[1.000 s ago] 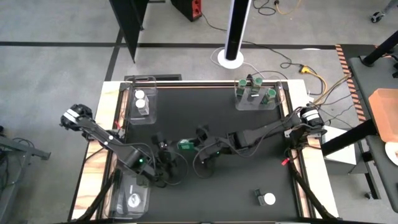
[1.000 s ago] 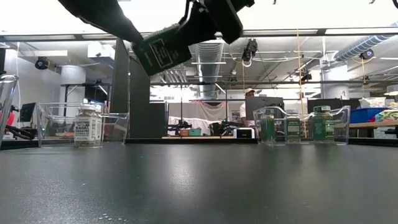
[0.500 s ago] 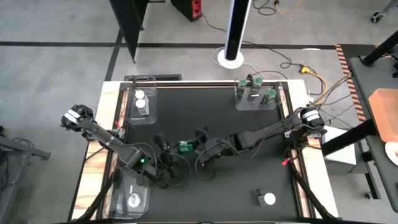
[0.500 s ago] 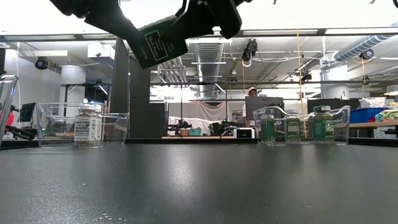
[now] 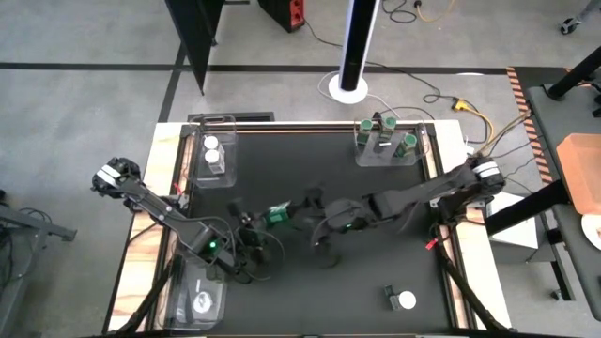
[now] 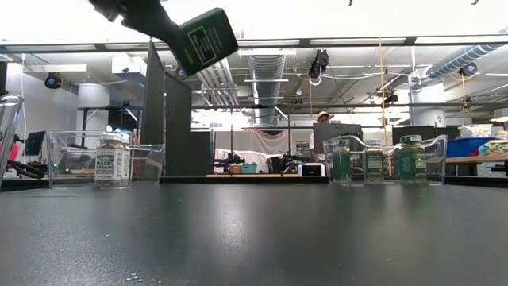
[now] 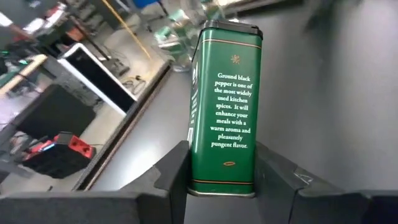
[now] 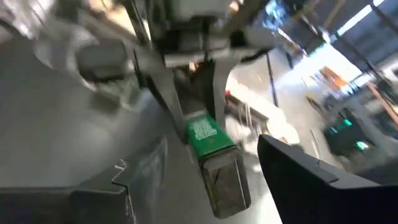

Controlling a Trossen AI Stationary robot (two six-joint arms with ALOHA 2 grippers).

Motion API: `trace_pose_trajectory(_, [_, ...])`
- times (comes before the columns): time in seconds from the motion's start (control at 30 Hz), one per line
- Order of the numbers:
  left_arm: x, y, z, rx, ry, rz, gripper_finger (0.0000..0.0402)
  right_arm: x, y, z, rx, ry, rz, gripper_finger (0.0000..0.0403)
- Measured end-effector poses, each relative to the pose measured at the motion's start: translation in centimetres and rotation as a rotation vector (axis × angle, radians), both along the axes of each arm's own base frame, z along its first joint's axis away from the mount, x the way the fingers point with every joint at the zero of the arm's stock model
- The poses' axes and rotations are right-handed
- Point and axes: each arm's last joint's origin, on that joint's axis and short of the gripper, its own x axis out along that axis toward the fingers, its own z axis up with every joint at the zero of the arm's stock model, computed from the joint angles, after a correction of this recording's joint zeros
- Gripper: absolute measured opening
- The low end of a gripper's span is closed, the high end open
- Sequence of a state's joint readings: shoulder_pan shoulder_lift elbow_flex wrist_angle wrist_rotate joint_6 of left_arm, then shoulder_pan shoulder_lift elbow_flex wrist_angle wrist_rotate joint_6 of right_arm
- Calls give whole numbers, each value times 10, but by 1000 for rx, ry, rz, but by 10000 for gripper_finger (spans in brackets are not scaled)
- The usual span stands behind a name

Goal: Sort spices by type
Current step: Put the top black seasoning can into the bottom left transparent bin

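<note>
Above mid-surface, the left pincer point(image 7: 219, 180) clamps the base of a green rectangular metal pepper tin point(image 7: 225, 109); the right pincer point(image 8: 205, 171), jaws spread and empty, hangs just beside. Rigid, light, likely slick: flat sides suit gripping.

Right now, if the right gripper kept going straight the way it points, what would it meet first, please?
Most likely the green pepper tin held in the left gripper; the right gripper faces it with open fingers, though depth is unclear.

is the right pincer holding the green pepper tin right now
No, the green pepper tin sits clamped between the left pincer's fingers, while the right pincer is open and apart from it.
</note>
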State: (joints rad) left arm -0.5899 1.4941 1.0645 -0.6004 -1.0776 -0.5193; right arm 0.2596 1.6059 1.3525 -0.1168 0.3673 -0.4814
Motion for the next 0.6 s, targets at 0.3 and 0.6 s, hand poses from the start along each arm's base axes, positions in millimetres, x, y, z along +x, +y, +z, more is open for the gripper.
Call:
trace_pose_trajectory(0.3, [-19, -28, 11, 82, -170, -9, 118, -53, -13, 44, 143, -142, 61, 227])
trace_pose_trajectory(0.6, [-18, -55, 36, 77, -241, -183, 118, -70, -13, -10, 236, -417, 210, 199])
